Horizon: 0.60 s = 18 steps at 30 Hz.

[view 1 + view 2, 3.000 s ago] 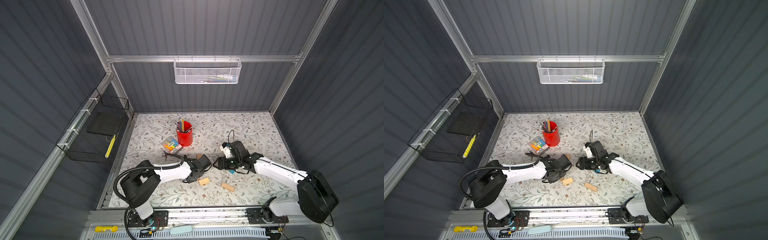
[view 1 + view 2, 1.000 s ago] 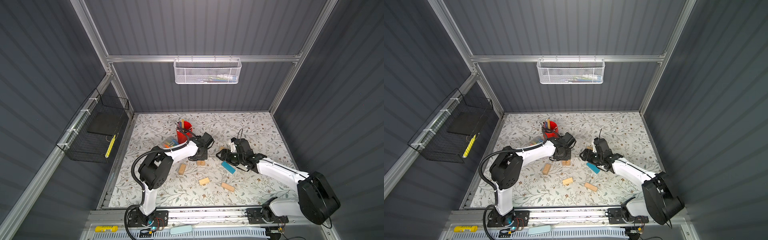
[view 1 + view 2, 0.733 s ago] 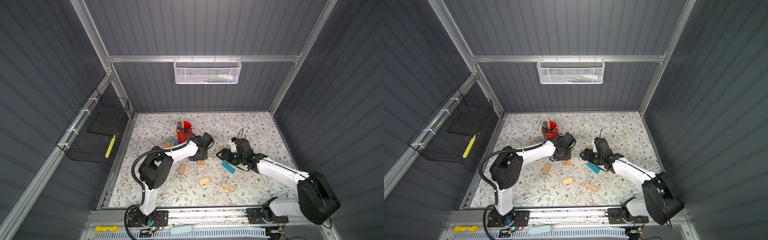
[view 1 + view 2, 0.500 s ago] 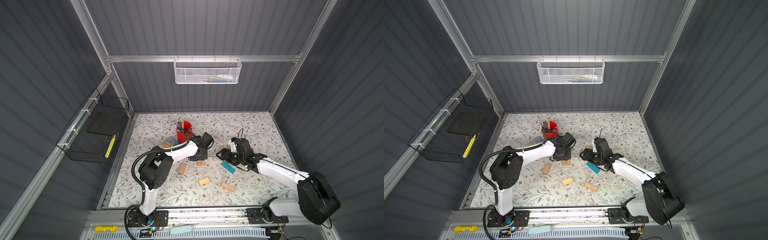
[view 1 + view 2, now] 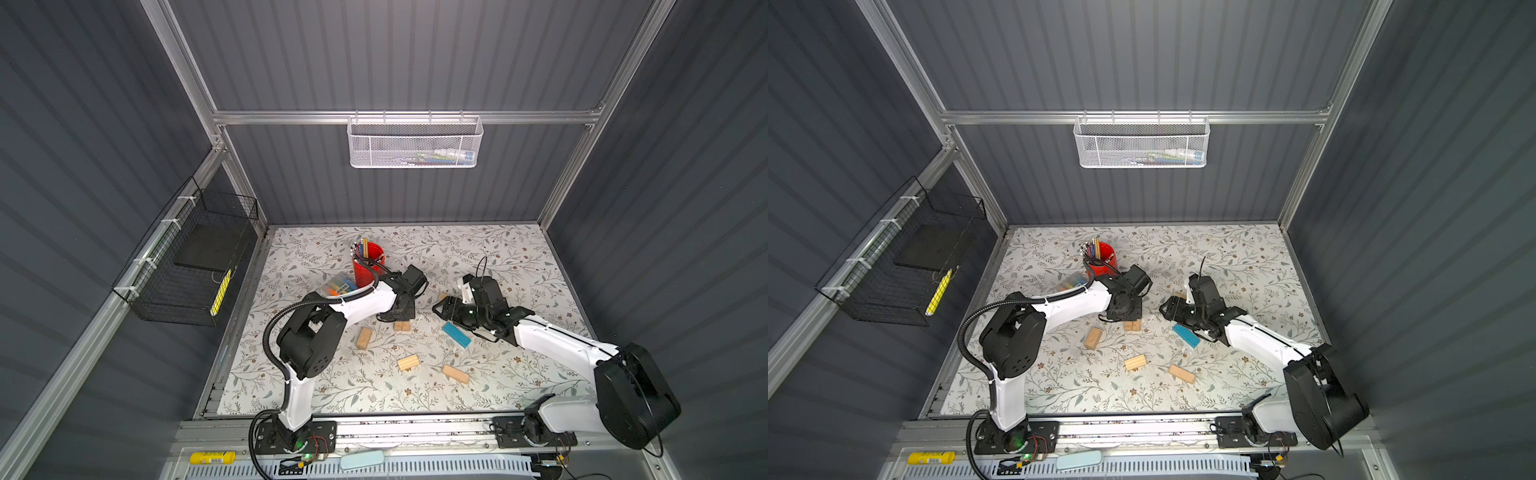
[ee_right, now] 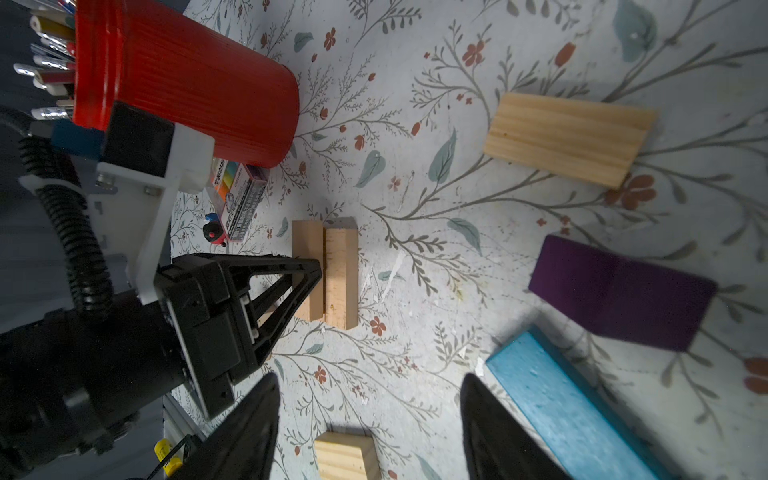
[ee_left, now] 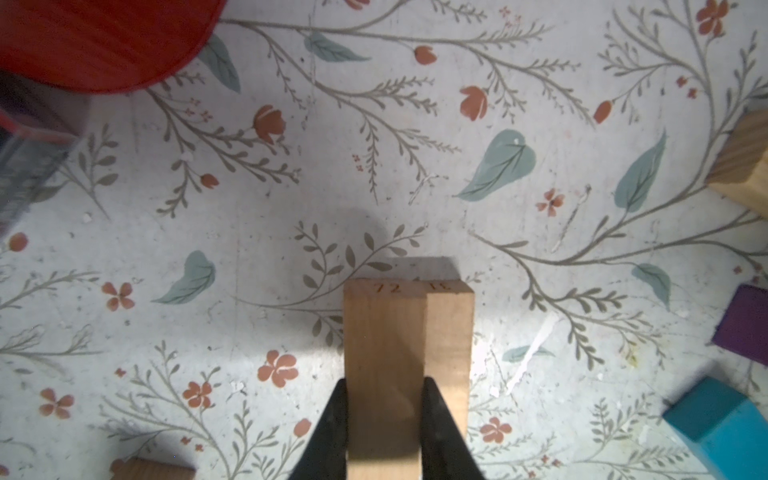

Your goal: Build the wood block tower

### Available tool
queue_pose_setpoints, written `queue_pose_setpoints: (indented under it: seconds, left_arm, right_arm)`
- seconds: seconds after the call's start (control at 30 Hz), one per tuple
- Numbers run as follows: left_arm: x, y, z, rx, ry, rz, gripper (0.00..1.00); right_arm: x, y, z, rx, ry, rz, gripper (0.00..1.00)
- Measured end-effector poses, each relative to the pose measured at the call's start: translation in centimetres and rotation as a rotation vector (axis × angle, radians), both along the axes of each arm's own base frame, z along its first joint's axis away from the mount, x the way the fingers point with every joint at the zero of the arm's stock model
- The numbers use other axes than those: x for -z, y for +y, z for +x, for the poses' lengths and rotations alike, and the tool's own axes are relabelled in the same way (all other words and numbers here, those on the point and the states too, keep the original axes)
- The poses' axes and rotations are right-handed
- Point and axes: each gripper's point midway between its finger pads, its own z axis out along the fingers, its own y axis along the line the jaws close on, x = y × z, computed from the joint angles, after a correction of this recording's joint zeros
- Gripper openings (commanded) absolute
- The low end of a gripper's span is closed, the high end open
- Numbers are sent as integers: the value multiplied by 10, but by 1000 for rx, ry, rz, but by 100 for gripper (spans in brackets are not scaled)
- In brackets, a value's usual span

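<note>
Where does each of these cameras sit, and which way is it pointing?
Top views: high above the table, from its front, looking down; both whole arms show.
Left wrist: on that arm, looking down past the left claw, shut on a tan block.
Right wrist: on that arm, looking past the open right claw at the left arm.
Both wrist views share the red cup and blue block.

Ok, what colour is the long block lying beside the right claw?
The block is teal blue, clearest in the right wrist view.

Even overhead light; wrist views blur at edges.
</note>
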Motion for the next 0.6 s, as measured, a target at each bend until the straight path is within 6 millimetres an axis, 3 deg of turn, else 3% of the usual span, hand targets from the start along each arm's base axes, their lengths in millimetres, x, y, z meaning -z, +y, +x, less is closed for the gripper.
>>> queue_pose_setpoints:
  seconds: [0.6]
  left_arm:
    - [1,2,-2,0,7,8,16]
  right_arm:
    - [-1,1,0,-5,-1,7,69]
